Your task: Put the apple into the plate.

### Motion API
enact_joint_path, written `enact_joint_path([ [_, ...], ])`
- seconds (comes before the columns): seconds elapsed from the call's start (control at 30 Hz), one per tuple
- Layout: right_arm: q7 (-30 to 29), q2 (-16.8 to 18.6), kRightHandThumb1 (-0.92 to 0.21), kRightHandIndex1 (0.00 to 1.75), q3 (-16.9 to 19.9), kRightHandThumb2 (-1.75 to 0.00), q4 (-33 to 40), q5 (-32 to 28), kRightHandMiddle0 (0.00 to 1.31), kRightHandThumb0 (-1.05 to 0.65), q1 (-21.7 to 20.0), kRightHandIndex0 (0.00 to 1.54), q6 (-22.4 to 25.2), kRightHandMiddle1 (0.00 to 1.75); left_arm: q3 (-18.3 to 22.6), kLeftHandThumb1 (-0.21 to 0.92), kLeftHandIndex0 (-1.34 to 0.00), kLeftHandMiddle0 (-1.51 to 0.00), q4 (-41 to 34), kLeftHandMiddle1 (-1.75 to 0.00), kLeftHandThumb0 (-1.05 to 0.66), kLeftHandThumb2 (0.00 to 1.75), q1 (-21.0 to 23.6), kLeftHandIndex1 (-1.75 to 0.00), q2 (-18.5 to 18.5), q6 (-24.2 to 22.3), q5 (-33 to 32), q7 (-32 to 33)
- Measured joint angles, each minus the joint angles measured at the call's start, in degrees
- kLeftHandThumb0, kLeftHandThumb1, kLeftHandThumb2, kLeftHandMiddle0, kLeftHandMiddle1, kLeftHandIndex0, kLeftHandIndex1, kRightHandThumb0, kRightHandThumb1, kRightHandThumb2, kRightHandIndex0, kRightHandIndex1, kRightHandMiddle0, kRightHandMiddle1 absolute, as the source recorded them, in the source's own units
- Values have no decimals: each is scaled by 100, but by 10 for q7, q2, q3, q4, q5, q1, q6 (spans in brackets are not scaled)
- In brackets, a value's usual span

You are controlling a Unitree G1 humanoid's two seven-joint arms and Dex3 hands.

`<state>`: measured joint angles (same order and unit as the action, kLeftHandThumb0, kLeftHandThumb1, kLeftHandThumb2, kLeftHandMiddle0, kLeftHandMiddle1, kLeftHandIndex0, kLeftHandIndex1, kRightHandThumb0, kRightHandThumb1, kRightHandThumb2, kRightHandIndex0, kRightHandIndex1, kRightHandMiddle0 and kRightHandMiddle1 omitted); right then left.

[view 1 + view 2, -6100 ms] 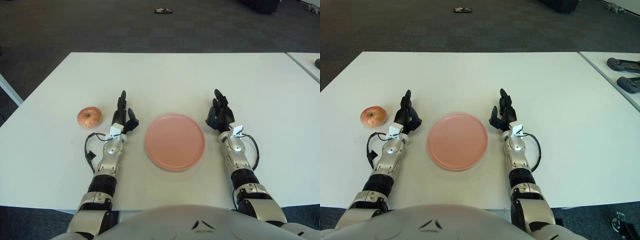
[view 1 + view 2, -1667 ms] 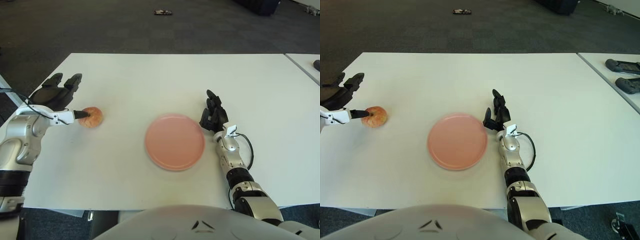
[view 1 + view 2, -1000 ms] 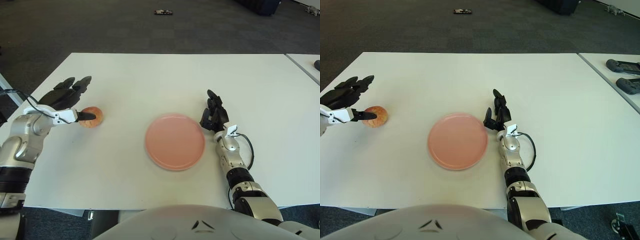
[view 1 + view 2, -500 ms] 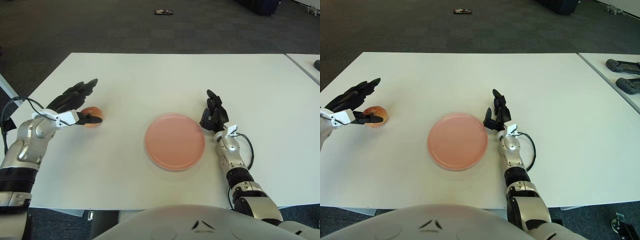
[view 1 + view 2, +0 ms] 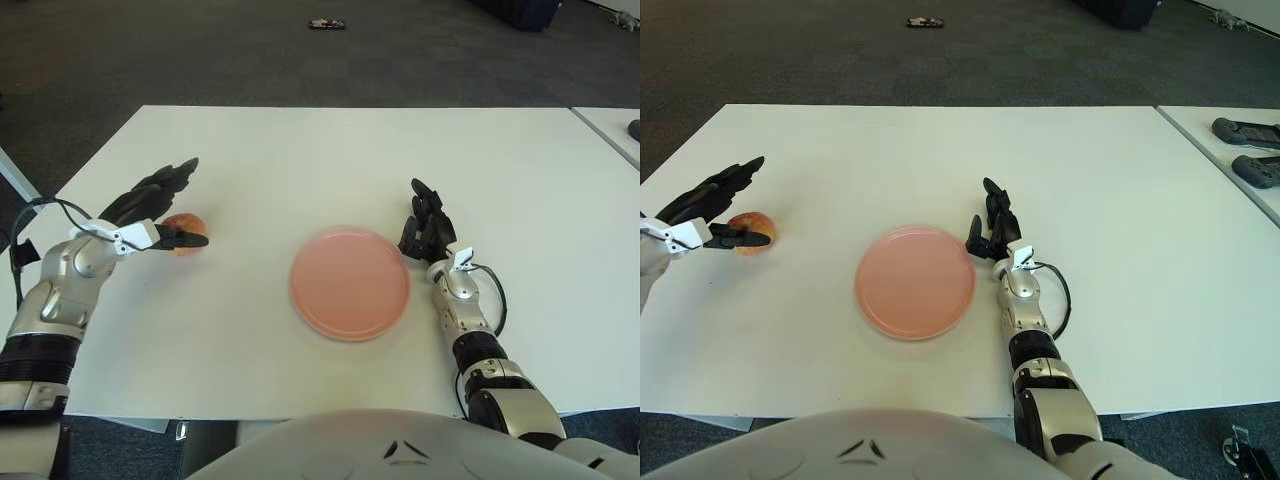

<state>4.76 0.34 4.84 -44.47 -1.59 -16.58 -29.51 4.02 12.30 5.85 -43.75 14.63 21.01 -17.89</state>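
One apple (image 5: pixel 183 221) is seen on the white table (image 5: pixel 330 150), out toward the left side and well apart from the plate. It's reddish with a paler patch, and part of it is hidden behind the left thumb, so not much more can be made out. The left hand is positioned around the apple: the long fingers (image 5: pixel 165 183) are spread above and behind it, and the thumb is stretched across the front of it. Whether anything is actually touching the fruit can't really be told from these angles, but the fingers are clearly apart, not clamped down on it.

One pink plate (image 5: pixel 350 283) is placed near the middle of the table, round and with nothing in it.

The right hand (image 5: pixel 427 222) is shown just beside the plate's right edge, its fingers loosely extended and nothing held in them.

Two dark controller-looking gadgets (image 5: pixel 1248 145) are spotted on a second table (image 5: pixel 1200 125) at the far right.
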Motion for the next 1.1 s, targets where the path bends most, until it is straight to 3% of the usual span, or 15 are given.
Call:
enact_joint_path([
  [0.13, 1, -2, -52, 0, 0, -138, -5, 0, 0, -39, -3, 15, -2, 42, -9, 84, 0, 0, -6, 0, -105, 3, 0, 0, 0, -24, 29, 5],
  [0.37, 10, -6, -53, 0, 0, -136, -16, -1, 0, -39, -7, 14, -11, 39, -37, 90, 0, 0, -26, 0, -105, 6, -1, 0, -1, -106, 126, 25],
  [0.63, 18, -7, -54, 0, 4, -136, -21, -6, 0, -37, -10, 15, -13, 38, -69, 92, 0, 0, -26, 0, -105, 14, 0, 0, -11, -153, 187, 26],
  [1.1, 28, -8, -56, 0, 11, -134, -31, -18, 0, -34, -16, 15, -18, 36, -149, 92, 0, 0, -21, 0, -105, 33, 37, 0, -43, -237, 274, -74],
])
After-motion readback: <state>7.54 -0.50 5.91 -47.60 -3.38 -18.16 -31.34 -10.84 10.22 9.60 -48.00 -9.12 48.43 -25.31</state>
